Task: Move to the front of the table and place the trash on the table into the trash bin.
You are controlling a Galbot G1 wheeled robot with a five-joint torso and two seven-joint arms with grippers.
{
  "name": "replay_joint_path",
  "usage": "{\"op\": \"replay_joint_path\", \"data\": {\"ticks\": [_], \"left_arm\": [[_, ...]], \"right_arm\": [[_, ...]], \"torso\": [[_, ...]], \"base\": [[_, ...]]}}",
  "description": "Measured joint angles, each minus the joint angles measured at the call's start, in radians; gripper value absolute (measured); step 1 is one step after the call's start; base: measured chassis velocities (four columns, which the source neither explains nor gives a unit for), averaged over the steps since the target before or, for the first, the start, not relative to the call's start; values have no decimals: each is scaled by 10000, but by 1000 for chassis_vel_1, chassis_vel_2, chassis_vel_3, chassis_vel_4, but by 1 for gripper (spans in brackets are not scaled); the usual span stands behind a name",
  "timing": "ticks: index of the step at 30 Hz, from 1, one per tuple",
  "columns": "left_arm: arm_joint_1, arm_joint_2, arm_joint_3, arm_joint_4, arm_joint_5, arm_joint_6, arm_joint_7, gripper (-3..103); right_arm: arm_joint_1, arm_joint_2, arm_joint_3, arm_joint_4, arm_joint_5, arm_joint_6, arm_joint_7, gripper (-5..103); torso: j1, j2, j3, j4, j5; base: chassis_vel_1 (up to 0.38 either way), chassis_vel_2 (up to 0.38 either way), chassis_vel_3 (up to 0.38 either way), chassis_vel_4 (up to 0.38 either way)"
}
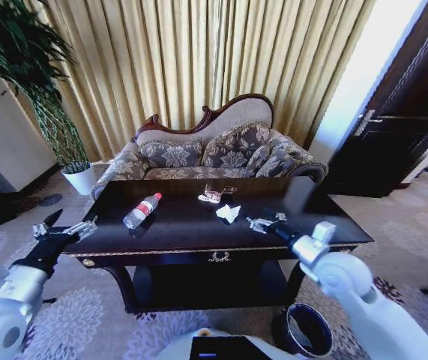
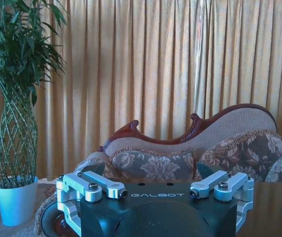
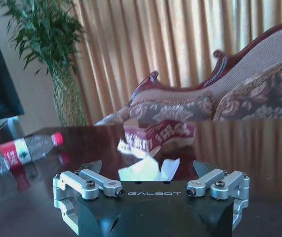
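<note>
Standing at the front of the table (image 1: 199, 244), the drive-up step is judged complete. No trash has been binned: the bottle (image 1: 142, 211), crumpled paper (image 1: 228, 213) and wrapper (image 1: 212, 195) lie on the tabletop. The right gripper (image 1: 266, 222) is held over the table near the paper, jaws apart, nothing grasped. The left gripper (image 1: 65, 229) waits open at the table's left corner. The trash bin (image 1: 307, 330) stands on the floor at lower right.

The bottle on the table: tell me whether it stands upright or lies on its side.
On its side. The bottle lies flat on the table, red cap toward the sofa; the right wrist view shows it lying lengthwise too.
</note>
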Motion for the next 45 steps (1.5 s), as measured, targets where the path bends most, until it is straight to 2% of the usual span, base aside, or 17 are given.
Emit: {"op": "replay_joint_path", "data": {"ticks": [6,16,35,37,38,39,41,42,44,45], "left_arm": [[118,-85,-103,0,-7,-20,-7,100],[147,-237,-76,0,-2,-32,-6,100],[167,-297,-115,0,-4,-85,-5,100],[219,-308,-100,0,-4,-239,-3,100],[223,-312,-87,0,-4,-289,1,100],[223,-312,-87,0,-4,-289,1,100],[220,-317,-73,0,-2,-340,3,100],[220,-317,-73,0,-2,-340,3,100],[220,-331,-77,0,-2,-362,3,100],[220,-331,-77,0,-2,-362,3,100]], "right_arm": [[984,-23,-1054,-642,-64,-96,290,100],[1806,40,-1802,-1416,-212,-110,324,100],[2644,145,-2382,-2065,-419,-108,308,100],[2648,150,-2384,-2071,-510,-115,290,101],[2640,149,-2384,-2071,-584,-117,281,96],[2640,149,-2384,-2071,-584,-117,281,96],[2598,149,-2384,-2071,-678,-118,272,86],[2598,149,-2384,-2071,-678,-118,272,86],[2555,149,-2390,-2071,-746,-115,267,75],[2555,149,-2390,-2071,-746,-115,267,75]], "torso": [[-1,0,0,-1,1],[-1,0,0,-3,2],[0,0,0,-2,1],[0,0,0,-2,1],[-1,0,-1,-1,1],[-1,0,-1,-1,1],[-1,0,-1,-2,1],[-1,0,-1,-2,1],[0,0,-1,-2,1],[0,0,-1,-2,1]], "base": [[0,0,0,0],[0,0,0,0],[0,0,0,0],[0,0,0,0],[0,0,0,0],[0,0,0,0],[0,0,0,0],[0,0,0,0],[0,0,0,0],[0,0,0,0]]}}
